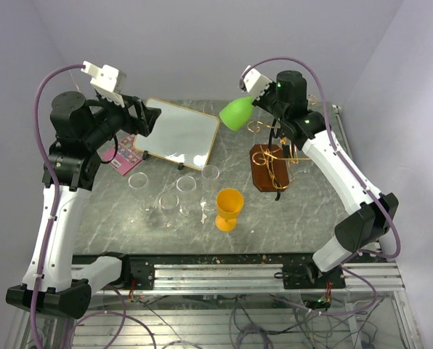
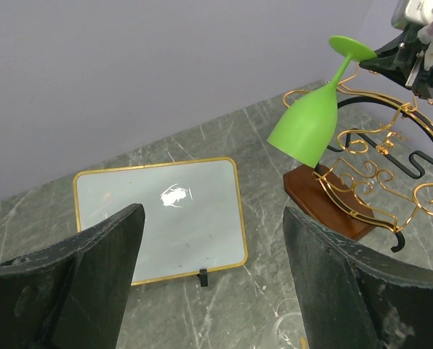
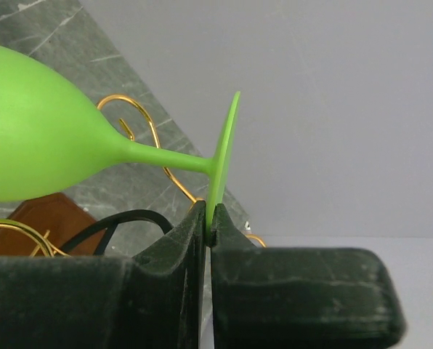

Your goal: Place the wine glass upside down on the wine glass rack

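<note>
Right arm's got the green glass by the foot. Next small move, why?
Probably ease the right gripper toward the wine glass rack to line the stem with a curled arm. The green wine glass hangs bowl-down but tilted, pinched by its foot's rim, not yet hooked.

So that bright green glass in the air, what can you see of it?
The green wine glass looks like opaque, matte plastic: rounded bowl, thin stem, flat round foot. It hangs tilted in the air, bowl lower than foot. Only the right gripper touches it, pinching the foot's rim. It is near the wine glass rack, not yet on it.
</note>
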You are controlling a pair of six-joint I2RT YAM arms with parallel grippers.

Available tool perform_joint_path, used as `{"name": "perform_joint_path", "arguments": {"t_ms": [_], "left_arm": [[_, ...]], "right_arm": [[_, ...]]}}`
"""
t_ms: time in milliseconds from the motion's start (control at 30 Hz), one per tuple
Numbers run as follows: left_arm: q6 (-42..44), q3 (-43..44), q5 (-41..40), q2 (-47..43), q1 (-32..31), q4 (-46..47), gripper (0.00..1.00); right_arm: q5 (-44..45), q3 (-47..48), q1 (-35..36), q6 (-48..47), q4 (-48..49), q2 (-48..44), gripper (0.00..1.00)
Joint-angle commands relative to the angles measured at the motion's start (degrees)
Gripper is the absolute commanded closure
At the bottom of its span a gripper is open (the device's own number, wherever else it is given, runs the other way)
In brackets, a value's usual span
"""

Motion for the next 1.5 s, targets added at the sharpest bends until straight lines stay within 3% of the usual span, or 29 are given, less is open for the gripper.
{"name": "perform_joint_path", "arguments": {"t_ms": [0,833,1467], "left_arm": [[1.2,-0.6,0.2,-0.8,0.4,0.5,0.13],[3.1,-0.3,-0.7,-0.5,0.7,0.0,0.12],[3.7,-0.8,-0.6,-0.4,0.8,0.0,0.12]], "right_arm": [[1.8,-0.6,0.5,-4.0,1.4,1.9,1.00],[12.7,-0.8,0.6,-16.3,4.3,10.4,1.00],[14.0,3.7,1.2,-16.9,6.1,14.9,1.00]]}}
